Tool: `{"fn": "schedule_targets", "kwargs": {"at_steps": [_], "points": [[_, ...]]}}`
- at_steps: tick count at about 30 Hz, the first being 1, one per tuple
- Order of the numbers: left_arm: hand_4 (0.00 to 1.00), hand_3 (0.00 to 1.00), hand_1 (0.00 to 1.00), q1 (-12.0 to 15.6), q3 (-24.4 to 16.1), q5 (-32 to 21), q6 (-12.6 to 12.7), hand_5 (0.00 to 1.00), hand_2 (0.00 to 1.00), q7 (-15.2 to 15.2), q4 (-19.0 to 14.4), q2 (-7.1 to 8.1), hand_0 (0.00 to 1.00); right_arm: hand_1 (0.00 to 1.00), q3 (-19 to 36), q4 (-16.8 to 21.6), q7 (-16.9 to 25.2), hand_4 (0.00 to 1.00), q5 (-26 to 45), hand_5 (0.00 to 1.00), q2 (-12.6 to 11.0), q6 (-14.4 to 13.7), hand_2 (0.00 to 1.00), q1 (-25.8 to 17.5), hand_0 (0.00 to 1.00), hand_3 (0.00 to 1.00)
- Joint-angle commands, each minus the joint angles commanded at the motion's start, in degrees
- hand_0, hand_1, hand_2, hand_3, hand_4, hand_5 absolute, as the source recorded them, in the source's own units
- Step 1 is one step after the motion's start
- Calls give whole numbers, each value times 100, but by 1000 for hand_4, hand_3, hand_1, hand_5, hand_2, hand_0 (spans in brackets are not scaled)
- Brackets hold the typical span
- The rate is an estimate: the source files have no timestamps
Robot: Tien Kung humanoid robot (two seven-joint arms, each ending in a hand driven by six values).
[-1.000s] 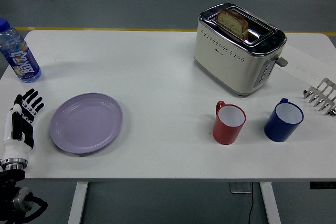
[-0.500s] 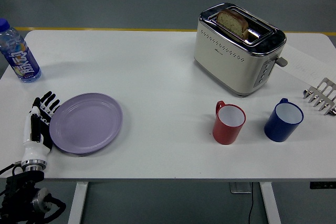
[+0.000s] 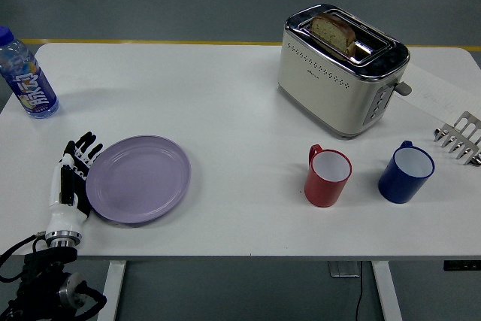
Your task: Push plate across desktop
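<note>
A lilac plate (image 3: pixel 139 179) lies flat on the white table (image 3: pixel 225 110) at the front left. My left hand (image 3: pixel 72 178) stands on its edge right against the plate's left rim, fingers straight and spread, holding nothing. The black and white forearm comes up from the lower left corner. My right hand is out of view.
A water bottle (image 3: pixel 26 74) stands at the far left. A cream toaster (image 3: pixel 340 69) with a bread slice stands at the back right. A red mug (image 3: pixel 328 176) and a blue mug (image 3: pixel 406 171) stand to the right of the plate. A metal rack (image 3: pixel 460 137) lies at the right edge.
My left hand has moved right, reached the plate's left rim, and the plate has slid a little to the right.
</note>
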Motion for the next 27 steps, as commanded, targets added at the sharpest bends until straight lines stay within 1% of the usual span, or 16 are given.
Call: {"fn": "schedule_targets", "kwargs": {"at_steps": [5,8,13,18,27], "points": [[510,795,873,-16,201,-33,35,998,889,-26,-64,-51,851,648,3,-1,3,514,-24,529,-7,2,787,-3,647,783],[510,795,873,-31,330,-77,62,998,889,-47,-85,-54,851,648,10,-2,3,514,-40,529,-8,3,787,1,647,783],[511,797,871,-63,675,-188,154,998,891,-126,-125,-46,850,648,2,-7,7,515,-57,530,-10,10,786,18,647,783],[510,800,868,-108,842,-215,187,998,890,-150,-190,-77,845,648,-19,-8,10,515,-51,531,-14,14,786,35,645,783],[509,803,866,-244,1118,-275,192,998,891,-152,-186,-111,844,647,-36,-7,11,516,-55,534,-17,19,785,66,643,783]]}}
